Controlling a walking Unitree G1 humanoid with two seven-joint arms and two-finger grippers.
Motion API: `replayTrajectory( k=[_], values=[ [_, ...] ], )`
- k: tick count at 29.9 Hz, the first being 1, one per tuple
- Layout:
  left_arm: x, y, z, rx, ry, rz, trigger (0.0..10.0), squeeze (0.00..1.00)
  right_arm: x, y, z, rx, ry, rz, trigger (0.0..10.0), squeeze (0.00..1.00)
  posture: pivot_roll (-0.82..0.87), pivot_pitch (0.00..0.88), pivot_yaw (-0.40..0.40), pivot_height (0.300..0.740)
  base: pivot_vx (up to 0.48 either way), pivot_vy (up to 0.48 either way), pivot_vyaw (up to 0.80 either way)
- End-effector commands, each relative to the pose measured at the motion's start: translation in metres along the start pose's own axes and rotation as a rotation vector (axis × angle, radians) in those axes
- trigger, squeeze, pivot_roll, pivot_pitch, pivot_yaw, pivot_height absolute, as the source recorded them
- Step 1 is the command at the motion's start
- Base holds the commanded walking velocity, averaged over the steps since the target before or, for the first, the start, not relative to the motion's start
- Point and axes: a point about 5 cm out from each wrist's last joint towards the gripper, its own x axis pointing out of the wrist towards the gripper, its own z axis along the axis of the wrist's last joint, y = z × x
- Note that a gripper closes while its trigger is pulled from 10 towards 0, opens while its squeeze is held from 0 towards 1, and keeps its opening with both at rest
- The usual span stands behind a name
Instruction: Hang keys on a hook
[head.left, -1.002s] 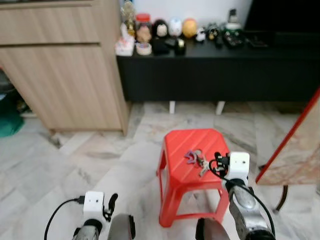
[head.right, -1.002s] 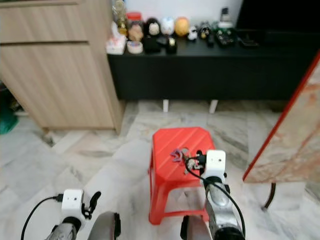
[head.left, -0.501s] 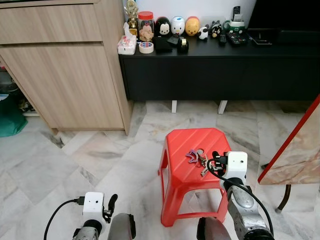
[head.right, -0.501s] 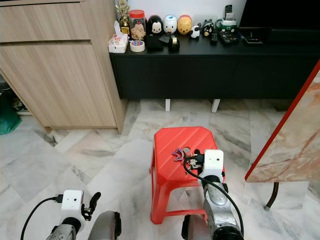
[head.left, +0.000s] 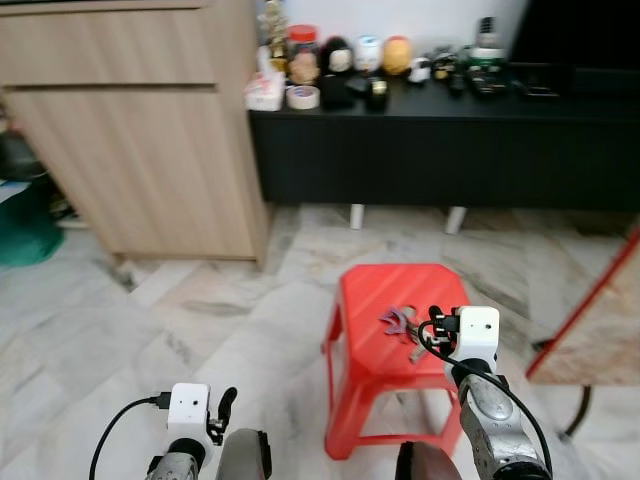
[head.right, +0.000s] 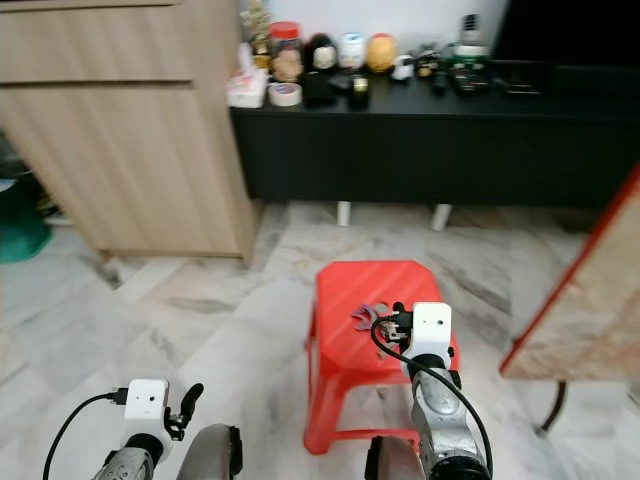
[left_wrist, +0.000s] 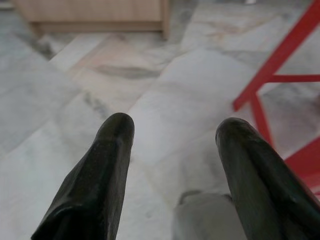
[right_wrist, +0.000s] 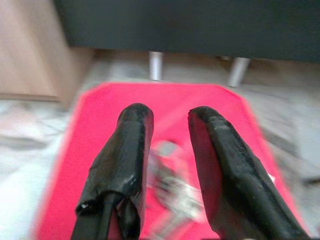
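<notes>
Right gripper (right_wrist: 167, 117), fingers parted and empty, hovers above keys (head.left: 400, 322) lying on red stool (head.left: 370, 345); left gripper (left_wrist: 172, 132) open at seven o'clock.

Glossy red plastic stool (head.left: 378, 320); metal keys (head.left: 404, 325)

We saw the keys (right_wrist: 170, 187) on the stool (right_wrist: 95, 130). The shelf ornaments (head.left: 365, 60) were blurred but recognisable.
</notes>
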Motion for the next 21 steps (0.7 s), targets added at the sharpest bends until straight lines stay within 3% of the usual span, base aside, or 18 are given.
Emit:
replayTrajectory(
  k=[1, 15, 21],
  values=[
    [0.0, 0.0, -0.001, -0.01, 0.003, 0.0, 10.0, 0.0, -0.002, -0.004, -0.001, 0.003, 0.0, -0.01, 10.0, 0.0, 0.06, 0.047, -0.012, 0.605, 0.277, 0.0, 0.0],
    [-0.001, 0.0, -0.001, -0.007, 0.004, 0.002, 10.0, 0.0, -0.004, -0.006, -0.006, 0.0, 0.023, -0.016, 10.0, 0.0, 0.06, 0.054, -0.01, 0.605, 0.271, 0.0, 0.0],
    [-0.001, 0.0, -0.003, -0.002, 0.012, 0.001, 10.0, 0.0, -0.008, -0.009, -0.02, -0.041, 0.119, -0.037, 10.0, 0.0, 0.06, 0.056, -0.009, 0.605, 0.0, 0.0, 0.0]
  ],
)
